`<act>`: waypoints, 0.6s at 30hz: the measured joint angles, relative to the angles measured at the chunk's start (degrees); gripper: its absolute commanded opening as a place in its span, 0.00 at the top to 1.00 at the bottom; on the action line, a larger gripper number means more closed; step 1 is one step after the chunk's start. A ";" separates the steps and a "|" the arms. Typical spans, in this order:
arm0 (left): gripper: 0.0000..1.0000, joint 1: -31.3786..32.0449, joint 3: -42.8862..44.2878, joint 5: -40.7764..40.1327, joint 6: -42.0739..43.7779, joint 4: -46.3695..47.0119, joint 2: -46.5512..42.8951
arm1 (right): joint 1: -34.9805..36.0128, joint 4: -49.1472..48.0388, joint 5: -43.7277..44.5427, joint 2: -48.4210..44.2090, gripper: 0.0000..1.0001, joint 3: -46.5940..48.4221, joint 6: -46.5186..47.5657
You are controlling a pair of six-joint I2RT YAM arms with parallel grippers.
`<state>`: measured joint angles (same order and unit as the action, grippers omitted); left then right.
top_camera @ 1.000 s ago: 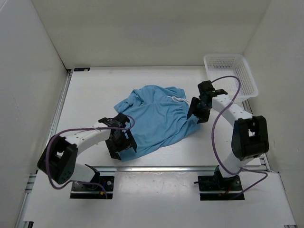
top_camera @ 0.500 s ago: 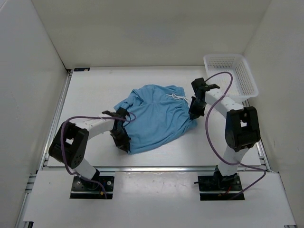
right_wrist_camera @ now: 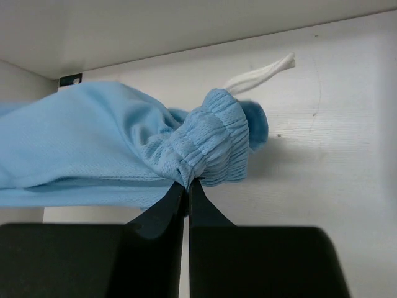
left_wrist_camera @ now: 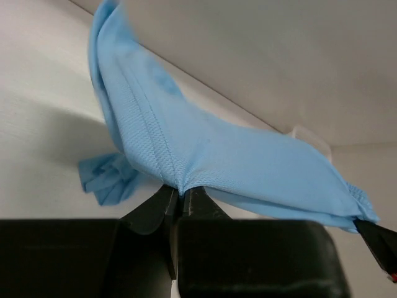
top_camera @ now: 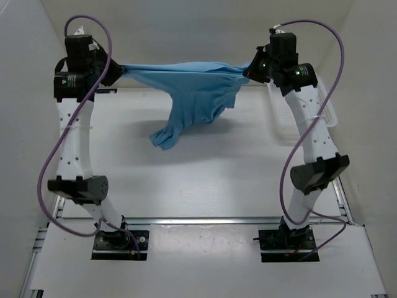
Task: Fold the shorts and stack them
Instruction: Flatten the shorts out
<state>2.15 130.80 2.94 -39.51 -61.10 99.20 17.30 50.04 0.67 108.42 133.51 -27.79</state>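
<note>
The light blue shorts (top_camera: 186, 77) hang stretched in the air between both raised arms, high over the table's far half. My left gripper (top_camera: 118, 67) is shut on a seamed edge of the shorts (left_wrist_camera: 186, 155). On the other side, my right gripper (top_camera: 250, 68) is shut on the gathered elastic waistband of the shorts (right_wrist_camera: 211, 146), and the white drawstring (right_wrist_camera: 257, 76) sticks out beyond it. A loose leg (top_camera: 166, 133) droops down from the taut span toward the table.
A white mesh basket (top_camera: 329, 115) stands at the far right, partly behind my right arm. The white table (top_camera: 186, 180) is walled on the left, back and right. A metal rail runs along its near edge.
Both grippers closed on the shorts as they lay on the table, then both arms lifted high and apart, raising the shorts into a taut span.
</note>
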 measured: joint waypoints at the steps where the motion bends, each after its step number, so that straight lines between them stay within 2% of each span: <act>1: 0.90 0.15 -0.33 0.04 0.22 -0.17 -2.25 | 0.68 -1.40 0.24 -3.08 1.00 -3.45 0.35; 4: 0.90 2.36 -11.17 0.11 1.11 0.92 -12.15 | 1.95 -5.05 1.31 -14.53 1.00 -19.91 1.40; 6: 0.90 4.04 -24.65 0.90 1.40 3.13 -20.31 | 1.88 -6.69 2.34 -22.23 1.00 -32.33 1.64; 7: 0.86 4.57 -32.26 1.40 1.33 3.32 -24.35 | 1.86 -7.87 3.08 -26.14 0.98 -39.45 1.70; 10: 0.34 5.81 -57.31 3.52 0.52 5.22 -34.12 | 2.34 -8.39 4.70 -33.99 0.47 -56.22 1.53; 11: 0.09 5.99 -65.44 4.09 -0.20 5.49 -35.95 | 2.51 -8.68 5.25 -35.76 0.29 -61.02 1.33; 12: 0.04 6.03 -73.16 4.83 -0.87 5.88 -36.76 | 2.60 -7.98 5.64 -37.20 0.12 -65.70 1.16; 13: 0.04 6.08 -79.93 5.66 -1.55 5.95 -36.83 | 2.60 -7.28 6.03 -38.03 0.05 -69.61 1.07; 14: 0.03 6.14 -85.09 6.21 -2.14 5.29 -36.15 | 2.60 -6.34 6.49 -38.38 0.05 -72.57 0.46; 15: 0.06 6.23 -87.82 6.49 -2.67 4.15 -35.47 | 2.60 -5.38 7.10 -38.49 0.09 -74.60 -0.17; 16: 0.12 6.29 -88.98 6.86 -3.21 2.95 -34.82 | 2.58 -4.48 7.50 -38.49 0.19 -75.60 -0.39; 18: 0.28 6.71 -87.73 7.10 -3.91 2.84 -34.82 | 2.10 -3.30 8.39 -39.06 0.50 -76.11 -1.25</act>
<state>8.86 43.07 10.04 -43.42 -58.26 64.38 19.40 46.74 9.06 69.36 57.41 -29.04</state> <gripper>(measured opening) 0.849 0.738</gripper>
